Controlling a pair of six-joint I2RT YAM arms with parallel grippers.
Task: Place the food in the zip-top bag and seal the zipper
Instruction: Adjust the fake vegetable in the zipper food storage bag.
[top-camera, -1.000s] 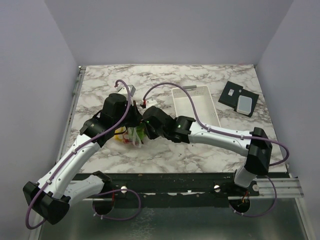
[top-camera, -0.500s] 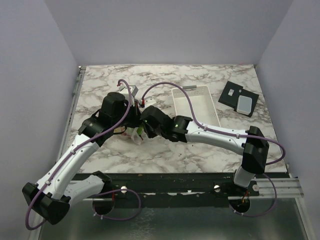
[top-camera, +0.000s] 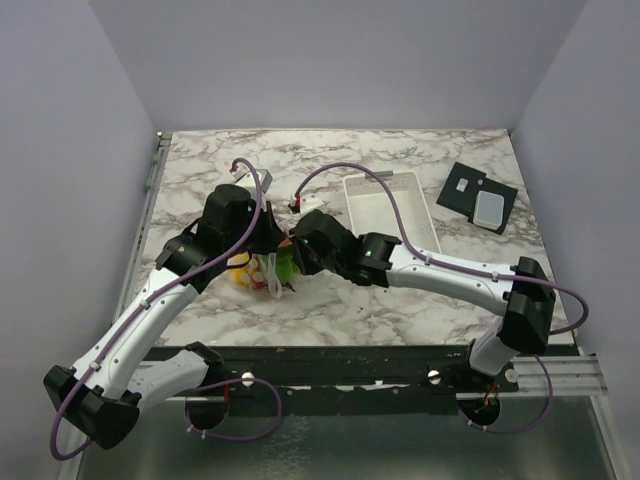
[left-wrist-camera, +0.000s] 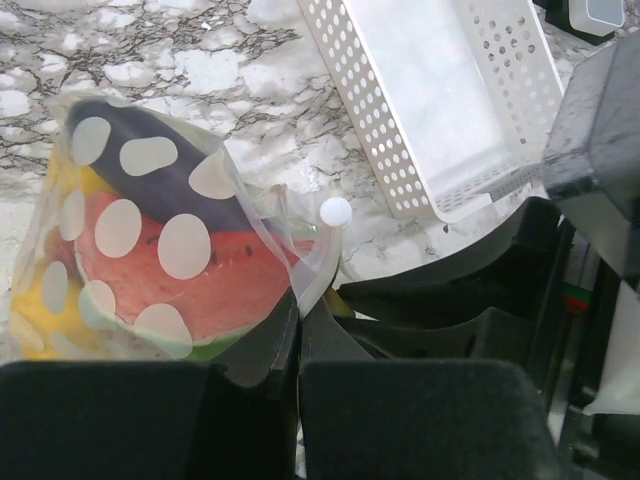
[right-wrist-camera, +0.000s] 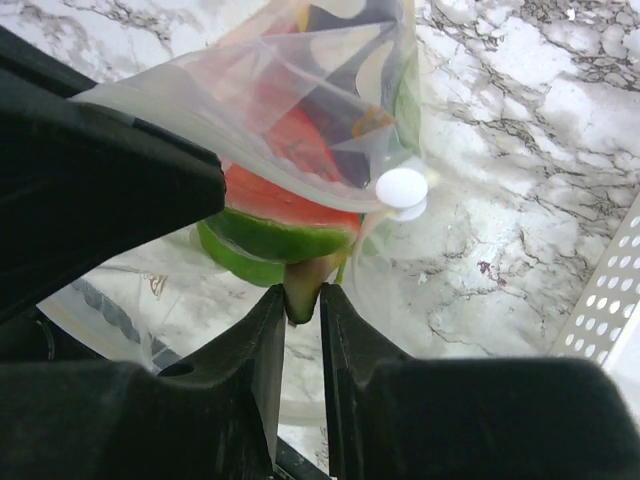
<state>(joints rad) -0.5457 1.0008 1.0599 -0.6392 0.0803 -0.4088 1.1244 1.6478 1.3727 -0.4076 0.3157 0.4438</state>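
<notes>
Two grippers, both at the zip-top bag (left-wrist-camera: 60, 270).

1. Left gripper (left-wrist-camera: 298, 345): on the bag's left side. Fingers pressed together, with a fold of the clear film clamped between them.
2. Right gripper (right-wrist-camera: 300, 300): on the bag's right side, facing the left one. Fingers a narrow slit apart, at the tip of a brownish-green piece of food by the bag's open mouth.
3. Zip-top bag: clear, printed with white spots, held by the left gripper over the marble table (top-camera: 400, 310). Whether it rests on the surface cannot be told; its mouth is open.
4. Inside the bag: watermelon slice (left-wrist-camera: 200, 290), red with a green rind; dark purple eggplant (left-wrist-camera: 170, 195) above it; yellow piece (left-wrist-camera: 45, 320) at the left.
5. White bead (left-wrist-camera: 336, 211): at the bag's edge, on the side toward the right gripper.
6. White perforated basket (left-wrist-camera: 380, 150): beyond the bag and to its right, apart from it.
7. Black plate (top-camera: 465, 185): far right of the bag, past the basket, with a pale block (top-camera: 490, 207) on it.
</notes>
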